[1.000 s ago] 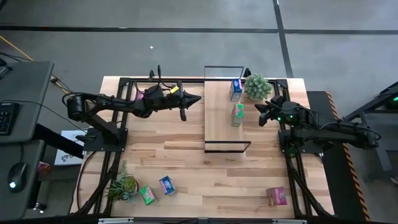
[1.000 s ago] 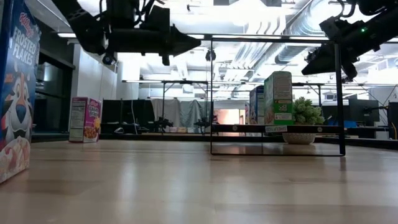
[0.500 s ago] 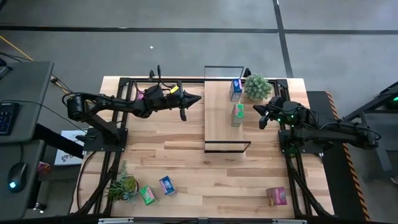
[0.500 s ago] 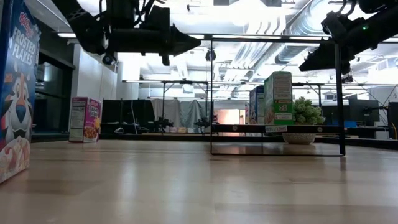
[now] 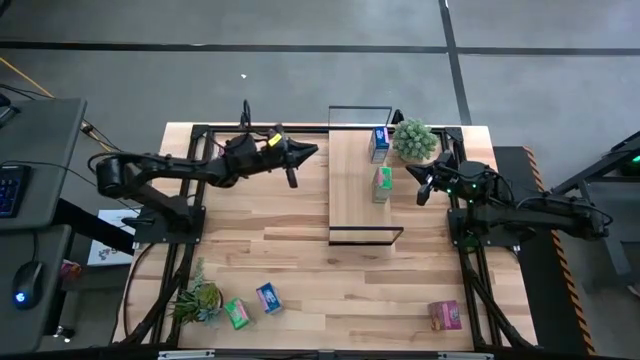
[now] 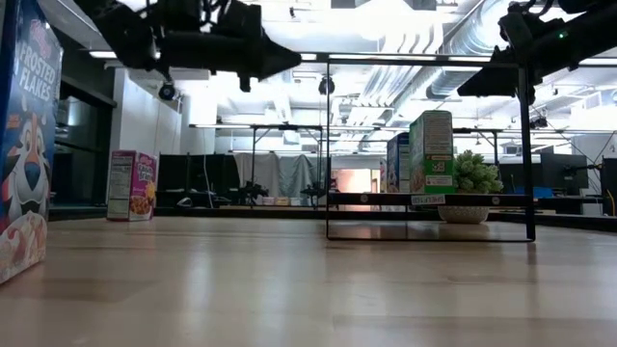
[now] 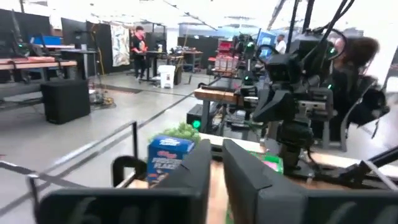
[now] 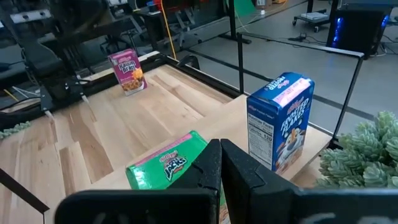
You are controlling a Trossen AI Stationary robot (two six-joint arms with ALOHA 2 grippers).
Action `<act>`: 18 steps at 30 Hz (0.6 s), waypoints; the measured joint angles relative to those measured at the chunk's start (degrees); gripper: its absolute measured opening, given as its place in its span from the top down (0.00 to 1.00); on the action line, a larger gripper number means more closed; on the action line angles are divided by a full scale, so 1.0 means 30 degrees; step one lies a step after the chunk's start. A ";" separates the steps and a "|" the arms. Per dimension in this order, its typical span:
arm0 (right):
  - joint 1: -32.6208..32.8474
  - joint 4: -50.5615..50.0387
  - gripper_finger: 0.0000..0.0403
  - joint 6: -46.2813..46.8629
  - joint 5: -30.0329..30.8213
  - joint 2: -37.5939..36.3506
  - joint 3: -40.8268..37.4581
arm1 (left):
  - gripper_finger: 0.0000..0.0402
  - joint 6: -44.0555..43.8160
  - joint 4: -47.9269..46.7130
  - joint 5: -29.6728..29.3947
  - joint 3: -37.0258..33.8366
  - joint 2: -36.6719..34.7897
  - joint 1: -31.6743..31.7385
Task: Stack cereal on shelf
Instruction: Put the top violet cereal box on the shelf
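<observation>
Seeing both pinched closed, empty: left gripper (image 5: 312,151) hovers beside the shelf (image 5: 352,190) edge, right gripper (image 5: 421,186) opposite.

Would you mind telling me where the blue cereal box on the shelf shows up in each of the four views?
High view: blue cereal box at the shelf's far end, beside the potted plant.
Low view: mostly hidden behind the green box.
Left wrist view: centre-left.
Right wrist view: right of centre.
Shared landmark: the potted plant.

The high view looks straight down on the whole desk (image 5: 300,250); the low view looks level across it. Both wrist views face the shelf (image 5: 355,190).
</observation>
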 joint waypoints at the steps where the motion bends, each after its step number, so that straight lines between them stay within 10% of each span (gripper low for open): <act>1: 0.0000 -0.0001 1.00 0.0036 -0.0003 0.0000 0.0000 | 0.86 0.0172 -0.0907 -0.0060 0.0000 -0.0573 0.0068; 12: -0.0003 -0.0059 1.00 0.0305 0.0117 0.0007 0.0000 | 0.29 0.1106 -1.8512 -0.5474 0.4449 -0.6201 0.0226; 18: -0.0004 -0.0073 1.00 0.0812 0.0124 0.0007 0.0000 | 0.18 -0.3270 -2.7642 -1.1511 0.6676 -0.6346 0.0306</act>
